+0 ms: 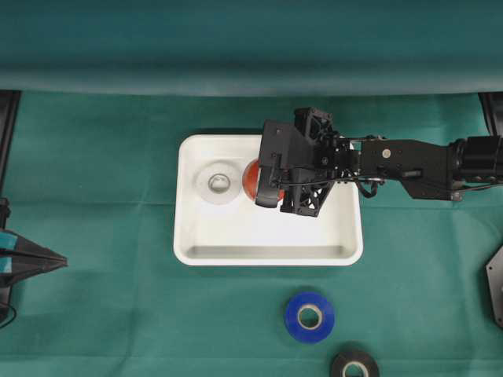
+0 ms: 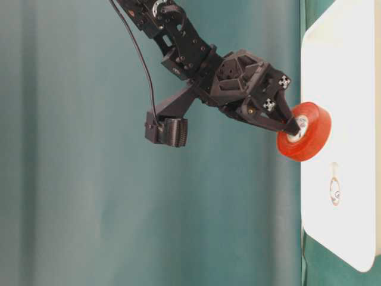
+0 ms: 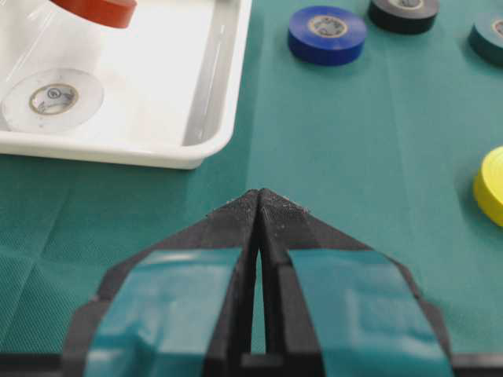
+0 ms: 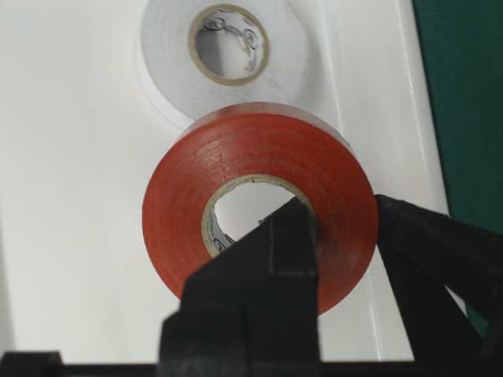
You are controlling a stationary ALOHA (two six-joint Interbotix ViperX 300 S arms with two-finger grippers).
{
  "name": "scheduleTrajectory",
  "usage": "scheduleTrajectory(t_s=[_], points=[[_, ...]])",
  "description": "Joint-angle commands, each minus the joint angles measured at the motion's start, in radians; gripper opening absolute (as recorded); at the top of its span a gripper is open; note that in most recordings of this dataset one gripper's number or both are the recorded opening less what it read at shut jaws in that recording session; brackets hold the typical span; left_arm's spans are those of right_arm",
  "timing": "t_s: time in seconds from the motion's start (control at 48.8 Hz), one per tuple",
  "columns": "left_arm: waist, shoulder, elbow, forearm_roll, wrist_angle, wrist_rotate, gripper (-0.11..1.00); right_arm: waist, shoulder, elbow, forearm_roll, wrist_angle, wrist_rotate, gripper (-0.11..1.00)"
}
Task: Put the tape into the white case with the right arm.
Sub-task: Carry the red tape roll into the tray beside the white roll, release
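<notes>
A red tape roll [image 1: 250, 179] hangs over the white case [image 1: 267, 256], well clear of its floor in the table-level view [image 2: 309, 140]. My right gripper [image 4: 342, 216] is shut on the roll's wall, one finger through the core and the other outside. In the overhead view the wrist covers most of the roll and the right gripper [image 1: 263, 184]. A white tape roll [image 1: 219, 183] lies flat in the case to the left of the red one. My left gripper [image 3: 259, 192] is shut and empty, raised over the cloth at the far left [image 1: 59, 263].
A blue roll [image 1: 310, 316] and a black roll [image 1: 354, 365] lie on the green cloth in front of the case. The left wrist view also shows a yellow roll [image 3: 491, 184] and a dark green roll [image 3: 491, 35]. A green curtain hangs along the back.
</notes>
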Motion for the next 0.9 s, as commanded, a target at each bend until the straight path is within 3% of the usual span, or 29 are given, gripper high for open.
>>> scheduleTrajectory(t_s=[0.0,0.308,0.39,0.574,0.882], points=[[0.003,0.008,-0.011,-0.002,-0.005,0.002,0.00,0.000,-0.011,-0.012,-0.002,-0.006,-0.002,0.01],[0.003,0.008,-0.009,-0.002,-0.006,0.002,0.00,-0.014,0.009,-0.012,-0.003,-0.003,-0.002,0.04],[0.003,0.008,-0.009,-0.002,-0.005,0.002,0.00,-0.015,0.012,-0.012,-0.014,-0.002,0.000,0.20],[0.002,0.008,-0.009,-0.002,-0.005,0.002,0.00,-0.015,0.014,-0.012,-0.029,-0.003,0.005,0.71],[0.003,0.008,-0.009,-0.002,-0.006,0.002,0.00,-0.014,0.012,-0.003,-0.029,-0.002,0.006,0.70]])
